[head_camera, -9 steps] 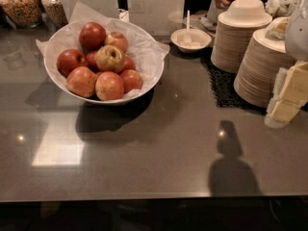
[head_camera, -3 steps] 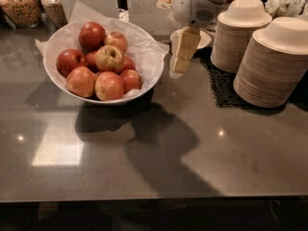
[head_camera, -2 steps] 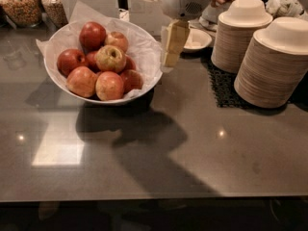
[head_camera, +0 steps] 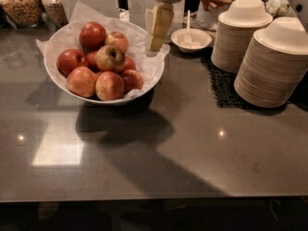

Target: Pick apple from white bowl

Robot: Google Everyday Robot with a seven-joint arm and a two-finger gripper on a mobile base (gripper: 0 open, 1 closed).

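1. Hanging from the top edge of the camera view, the gripper (head_camera: 154,43) sits over the right rim of the white bowl (head_camera: 144,88), tips pointing down and tilted slightly left.
2. Spread or closed: fully spread. It holds nothing.
3. Apple (head_camera: 109,57), the pale yellow-green one, sits on top of the pile near the bowl's middle, stem dimple facing up and right.
4. Key relation: the apple lies left of the gripper tips and a bit lower in the frame, near but not touching. It's roundish, so there is no real long axis.
5. Red apples (head_camera: 91,35) crowd it all round, so the approach likely has to come from above.
6. The right arm is the one that reaches.
7. Vs 0.7 s ago: the gripper has shifted left, from beside the small bowl with spoon (head_camera: 191,37) to over the white bowl's rim.
8. Vs 3 s ago: the arm was at the far right edge.
9. Apple and pile unmoved across all frames.
10. Judgement: still approaching, grasp not yet begun.
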